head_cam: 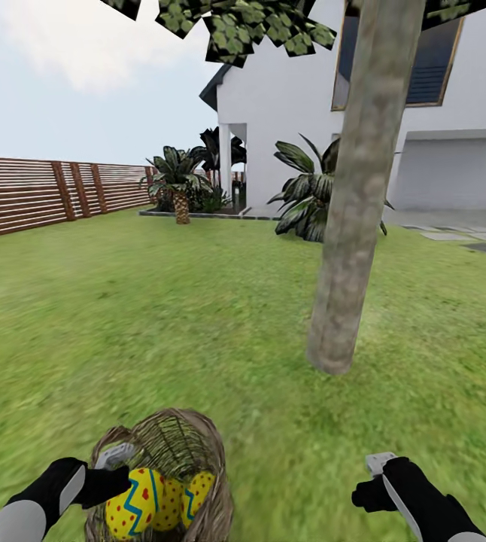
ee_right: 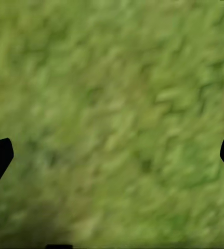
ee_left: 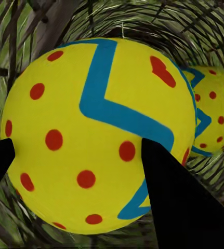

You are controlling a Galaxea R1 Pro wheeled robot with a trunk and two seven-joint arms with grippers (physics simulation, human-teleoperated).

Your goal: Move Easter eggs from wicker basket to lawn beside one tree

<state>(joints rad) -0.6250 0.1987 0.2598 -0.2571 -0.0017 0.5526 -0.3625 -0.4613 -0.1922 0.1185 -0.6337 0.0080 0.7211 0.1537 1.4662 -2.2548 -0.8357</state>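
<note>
The wicker basket (head_cam: 190, 440) stands on the lawn (head_cam: 160, 301) at the bottom of the head view, with three yellow Easter eggs in it. The front egg (head_cam: 132, 503) sits highest, at the rim, and my left gripper (head_cam: 121, 476) is shut on it. In the left wrist view that egg (ee_left: 96, 104) bulges between the two dark fingers (ee_left: 179, 202), and a second egg (ee_left: 213, 111) lies behind it inside the weave. The other two eggs (head_cam: 169, 503) (head_cam: 198, 493) rest beside it. My right gripper (head_cam: 371, 480) hangs open over bare grass (ee_right: 112, 78). The tree (head_cam: 356, 211) rises ahead to the right.
A slatted wooden fence (head_cam: 40, 192) runs along the left. A white house (head_cam: 296, 113) stands behind, with short palms (head_cam: 177, 181) (head_cam: 311, 196) at its foot. Paving slabs (head_cam: 461, 237) lie at the far right. Open grass stretches between the basket and the trunk.
</note>
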